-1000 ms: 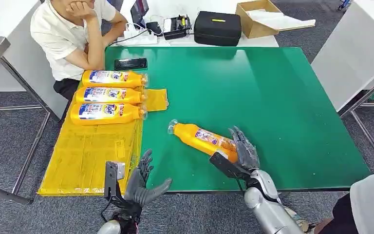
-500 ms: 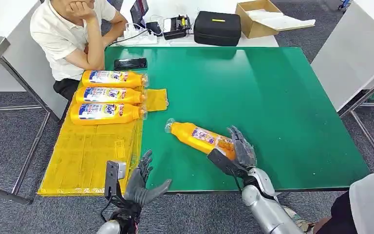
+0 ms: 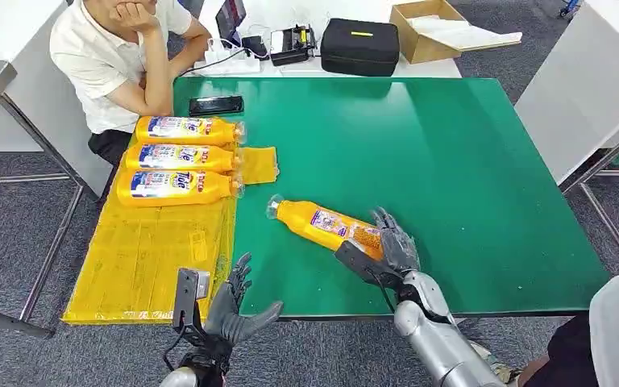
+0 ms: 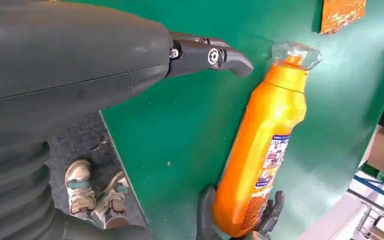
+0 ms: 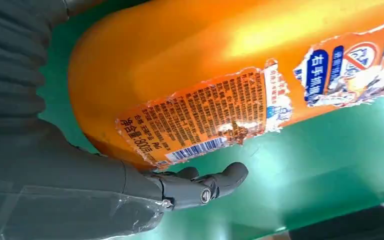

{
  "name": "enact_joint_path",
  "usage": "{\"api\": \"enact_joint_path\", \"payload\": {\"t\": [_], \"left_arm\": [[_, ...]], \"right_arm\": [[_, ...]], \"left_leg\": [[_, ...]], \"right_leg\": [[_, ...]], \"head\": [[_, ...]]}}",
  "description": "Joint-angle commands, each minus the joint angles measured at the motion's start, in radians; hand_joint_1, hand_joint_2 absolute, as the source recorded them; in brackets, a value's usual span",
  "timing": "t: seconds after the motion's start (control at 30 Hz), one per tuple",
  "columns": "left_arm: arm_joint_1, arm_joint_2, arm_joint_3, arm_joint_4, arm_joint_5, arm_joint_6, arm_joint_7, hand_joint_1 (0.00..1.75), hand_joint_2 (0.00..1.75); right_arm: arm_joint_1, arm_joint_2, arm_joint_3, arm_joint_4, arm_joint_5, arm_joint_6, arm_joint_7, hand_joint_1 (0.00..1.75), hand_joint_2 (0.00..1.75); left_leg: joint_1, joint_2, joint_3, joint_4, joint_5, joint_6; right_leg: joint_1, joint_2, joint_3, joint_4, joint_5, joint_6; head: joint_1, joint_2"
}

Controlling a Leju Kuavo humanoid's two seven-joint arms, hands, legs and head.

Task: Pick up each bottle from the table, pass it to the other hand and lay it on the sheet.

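Since a second ago, the orange detergent bottle (image 3: 320, 226), pushed at its base by the right hand (image 3: 380, 250), has shifted toward frame left, nearing the yellow sheet's (image 3: 153, 258) edge. Left hand (image 3: 238, 305) hovers with fingers spread at the green table's (image 3: 451, 161) near edge.

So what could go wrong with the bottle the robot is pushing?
The right hand grips the orange bottle only at its base end, so the long neck sticks out and it might tip or slip. The left hand waits open near the table edge, so a missed pass could drop the bottle to the floor. The three bottles on the yellow sheet could get knocked.
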Motion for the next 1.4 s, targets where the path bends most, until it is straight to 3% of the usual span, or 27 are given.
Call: {"api": "enact_joint_path", "payload": {"t": [0.03,0.23,0.43,0.57,0.77,1.07,1.3,1.4], "left_arm": [[-0.002,0.023,0.007,0.005,0.003,0.002,0.002,0.0,1.75],[0.001,0.028,0.01,0.001,0.01,0.007,0.001,0.0,1.75],[-0.001,0.036,0.004,0.002,0.015,0.007,0.001,0.0,1.75],[-0.004,0.038,0.0,0.006,0.017,0.006,0.003,0.0,1.75],[-0.008,0.037,-0.008,0.011,0.026,0.003,0.005,0.0,1.75],[-0.008,0.037,-0.009,0.009,0.028,0.003,0.005,0.0,1.75],[0.001,0.039,-0.022,-0.012,0.018,0.007,-0.009,0.0,1.75],[0.004,0.039,-0.03,-0.02,0.016,0.008,-0.01,0.0,1.75]], "right_arm": [[-0.046,-0.113,0.072,-0.062,-0.031,0.077,0.022,0.0,1.75],[-0.065,-0.155,0.084,-0.073,-0.05,0.126,0.047,0.0,1.75],[-0.121,-0.237,0.109,-0.051,-0.141,0.256,0.065,0.0,1.75],[-0.151,-0.247,0.124,-0.038,-0.172,0.301,0.055,0.0,1.75],[-0.185,-0.185,0.147,0.024,-0.203,0.263,0.043,0.0,1.75],[-0.184,-0.188,0.15,0.026,-0.205,0.257,0.043,0.0,1.75],[-0.188,-0.101,0.182,0.036,-0.208,0.2,0.018,0.0,1.75],[-0.183,-0.09,0.167,0.033,-0.239,0.2,0.016,0.0,1.75]], "left_leg": [[0.0,0.003,0.004,0.001,-0.002,0.0],[0.0,0.004,0.005,0.002,-0.003,0.0],[-0.001,0.002,0.002,0.0,-0.001,0.0],[-0.001,0.004,0.003,0.001,-0.002,0.0],[0.0,0.006,0.004,0.0,-0.002,0.0],[0.0,0.003,0.003,0.0,-0.001,0.0],[0.001,0.009,0.008,0.001,-0.005,-0.001],[0.0,0.005,0.004,0.0,-0.003,0.0]], "right_leg": [[0.001,0.001,0.003,0.0,-0.002,-0.003],[0.001,0.002,0.005,0.001,-0.002,-0.004],[0.0,0.001,0.002,0.001,-0.001,-0.002],[0.0,0.003,0.003,0.0,-0.001,-0.003],[0.001,0.005,0.003,-0.001,0.0,-0.004],[0.001,0.002,0.003,0.0,0.0,-0.002],[0.002,0.006,0.007,0.0,-0.002,-0.007],[0.001,0.004,0.003,0.0,-0.001,-0.004]], "head": [[0.0,0.0],[0.0,0.0],[0.0,0.0],[0.0,0.0],[0.0,0.0],[0.0,0.0],[0.0,0.0],[0.0,0.0]]}}
